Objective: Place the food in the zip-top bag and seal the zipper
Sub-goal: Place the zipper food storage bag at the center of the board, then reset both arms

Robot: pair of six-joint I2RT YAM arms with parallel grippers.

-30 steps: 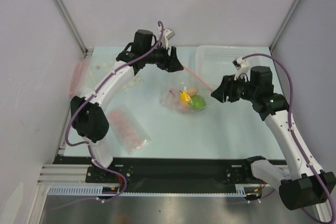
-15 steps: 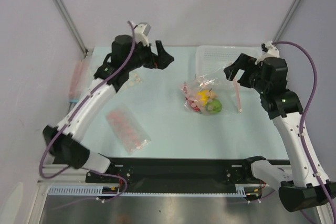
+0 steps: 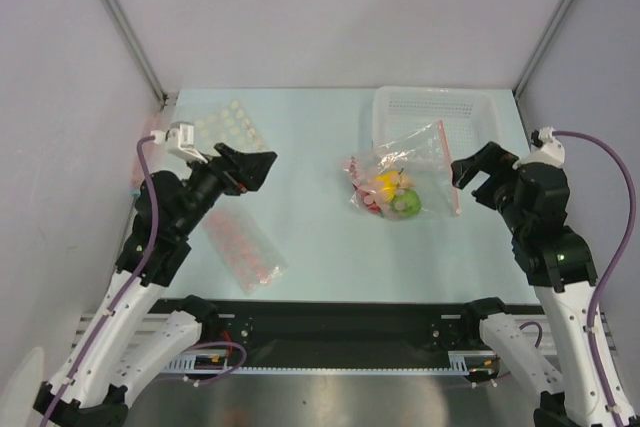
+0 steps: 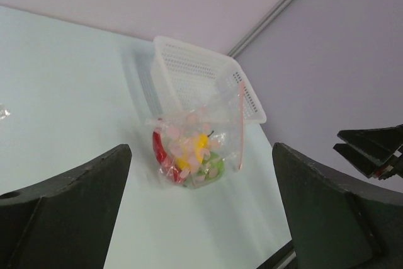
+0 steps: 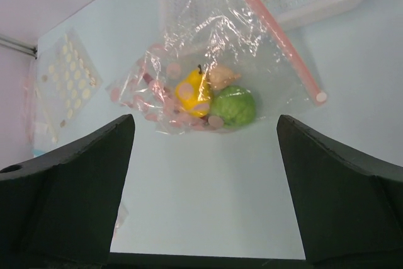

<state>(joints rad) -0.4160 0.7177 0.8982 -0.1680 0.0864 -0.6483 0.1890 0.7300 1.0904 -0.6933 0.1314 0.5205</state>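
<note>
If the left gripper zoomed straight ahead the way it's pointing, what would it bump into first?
For the left gripper, probably the right arm or the wall on the right; nothing else shows in between, though depth is hard to judge.

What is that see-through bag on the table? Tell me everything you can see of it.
The zip-top bag is clear, thin, crinkly plastic with pink round spots and a pink-red zipper along one edge. Inside sit a red chili, yellow pear-like fruit, green round fruit and beige bulb. It lies on the table, its far side against the white basket. Nothing grips it; whether it is sealed is unclear.
</note>
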